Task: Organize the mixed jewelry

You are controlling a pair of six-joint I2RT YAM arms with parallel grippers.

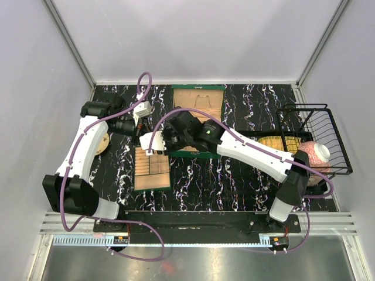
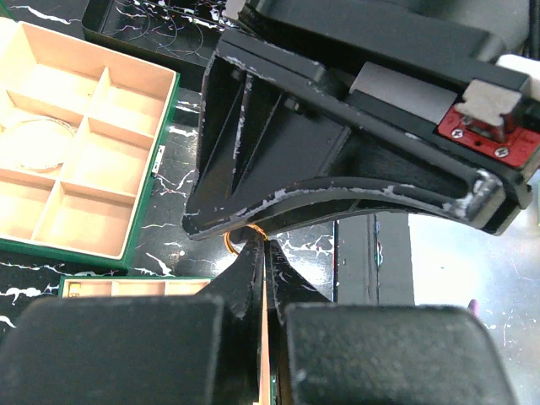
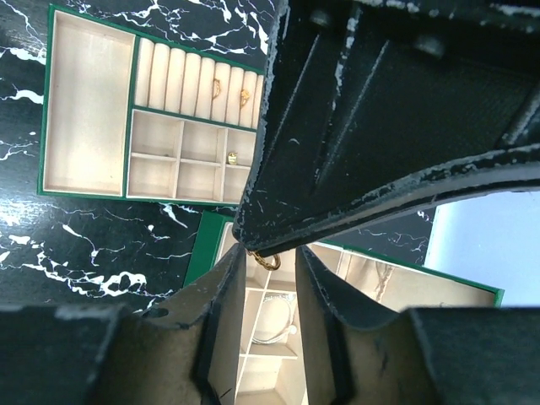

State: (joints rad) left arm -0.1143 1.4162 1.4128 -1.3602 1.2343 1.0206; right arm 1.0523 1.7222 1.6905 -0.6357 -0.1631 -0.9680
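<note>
**A tiny ring could fall during the hand-over**

The left arm (image 1: 82, 146) and the right arm (image 1: 252, 152) meet above the middle-left of the desk (image 1: 234, 175). The top view shows this meeting, and there the jewelry is too small to see.

The left tool (image 2: 261, 253) is pressed together and pinches a gold ring (image 2: 239, 242) at its very tips. The right tool (image 3: 272, 270) is spread, with one finger on each side of that ring, and does not yet clamp it. If the left tool releases too early, I think the ring drops to the desk or into a wrong compartment of the green ring box (image 3: 84, 101).

Only the right wrist view shows this gap. Beneath it lies a whitish bracelet (image 3: 274, 319) in a green-edged tray (image 3: 197, 249).
</note>
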